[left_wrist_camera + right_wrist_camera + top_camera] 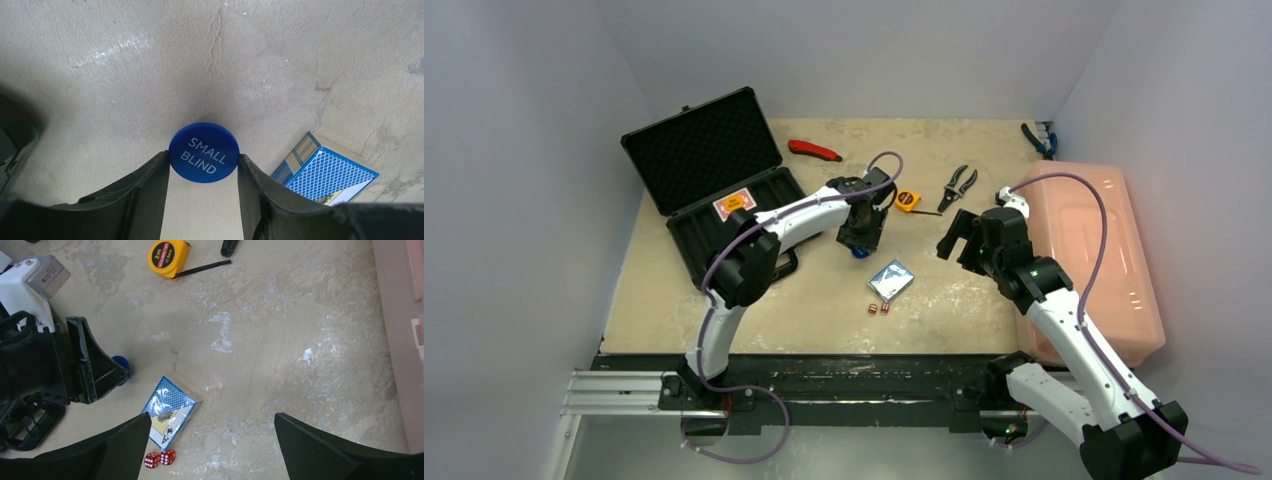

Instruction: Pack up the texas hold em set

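My left claw (202, 159) is clenched across the rim of the blue disc (203, 152), down on the worktop (150, 60) beside the blue deck (330, 176); I judge it light, stiff, slick, best pinched edge-to-edge.

left hand (202, 157) low, pinching blue disc (203, 144); right hand (211, 418) raised, agape

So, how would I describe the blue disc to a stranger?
Start at the open black briefcase at the table's far left. Just right of it, the left gripper pinches a round blue disc. It reads SMALL BLIND, unlike the rectangular blue card deck nearby.
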`<state>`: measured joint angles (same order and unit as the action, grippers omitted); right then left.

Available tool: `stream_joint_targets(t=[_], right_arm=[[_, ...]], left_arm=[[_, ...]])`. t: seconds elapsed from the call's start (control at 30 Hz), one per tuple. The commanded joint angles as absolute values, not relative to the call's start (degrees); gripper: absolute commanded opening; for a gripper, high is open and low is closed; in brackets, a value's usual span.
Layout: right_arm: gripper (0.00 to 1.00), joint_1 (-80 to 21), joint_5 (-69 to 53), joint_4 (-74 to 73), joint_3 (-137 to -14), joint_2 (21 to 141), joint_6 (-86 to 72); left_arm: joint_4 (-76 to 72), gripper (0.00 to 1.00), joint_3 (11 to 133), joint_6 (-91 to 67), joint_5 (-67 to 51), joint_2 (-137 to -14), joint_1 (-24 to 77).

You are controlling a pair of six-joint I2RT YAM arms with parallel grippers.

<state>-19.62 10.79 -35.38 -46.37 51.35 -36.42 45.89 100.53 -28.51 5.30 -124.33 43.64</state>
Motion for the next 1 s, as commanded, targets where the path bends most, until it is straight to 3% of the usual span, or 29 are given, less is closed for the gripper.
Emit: stream_joint_targets(t=[0.0, 0.97], right_arm=[[0.99, -19.8, 11.0, -34.1, -46.1, 51.0, -36.1], [0.99, -19.8, 11.3, -34.1, -46.2, 51.4, -36.2]], left_arm=[[45.1, 0.38, 99.9, -29.3, 5.0, -119.6, 44.0], [48.4, 0.35, 91.1, -29.8, 15.8, -103.0, 42.6]])
